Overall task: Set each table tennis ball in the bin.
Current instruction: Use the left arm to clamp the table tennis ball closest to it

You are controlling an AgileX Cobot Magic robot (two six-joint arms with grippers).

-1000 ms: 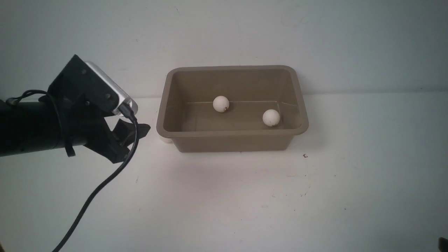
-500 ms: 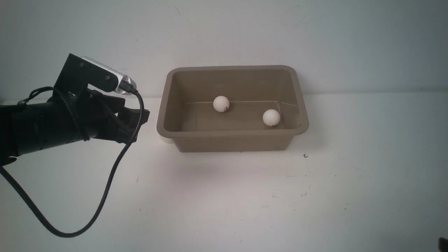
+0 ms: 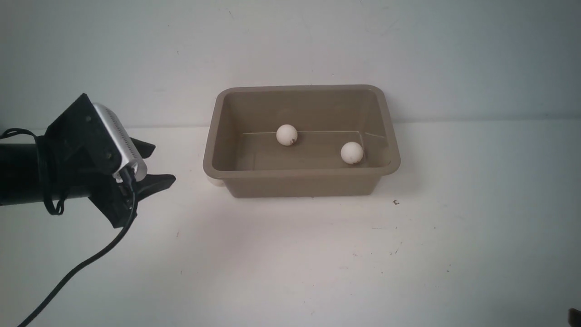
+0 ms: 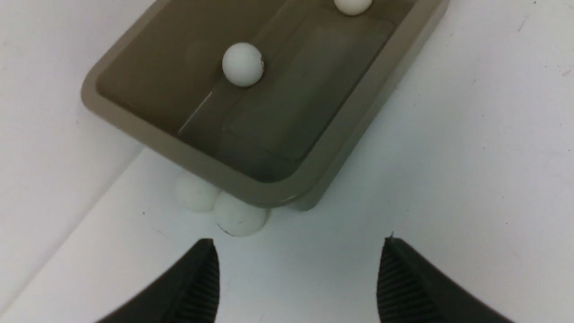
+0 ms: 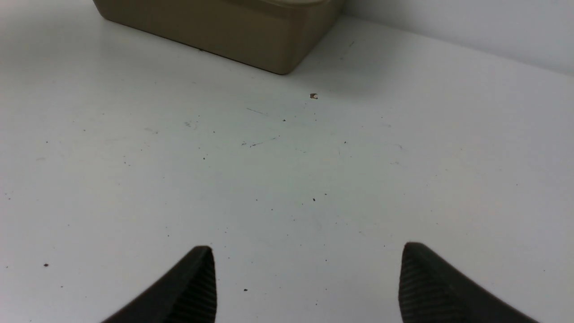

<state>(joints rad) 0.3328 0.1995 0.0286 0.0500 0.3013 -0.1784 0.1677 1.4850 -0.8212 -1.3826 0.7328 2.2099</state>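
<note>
The taupe bin (image 3: 299, 173) stands mid-table near the wall, with two table tennis balls (image 3: 287, 135) (image 3: 352, 152) on its floor. In the left wrist view those balls (image 4: 242, 64) (image 4: 353, 5) lie inside the bin (image 4: 161, 146). Two more balls (image 4: 196, 194) (image 4: 240, 220) sit on the table against its near left corner, partly under the rim. From the front only a sliver of one ball (image 3: 215, 181) shows there. My left gripper (image 3: 164, 163) (image 4: 299, 244) is open and empty, a short way left of that corner. My right gripper (image 5: 307, 249) is open and empty over bare table.
The white wall runs close behind the bin. A black cable (image 3: 91, 259) hangs from the left wrist down to the table's front left. The bin's right front corner (image 5: 278, 54) is ahead of the right gripper, with a tiny brown speck (image 5: 314, 96) on the table between.
My left wrist has rolled and drawn back a little to the left, away from the bin's corner. The balls and bin have not moved.
</note>
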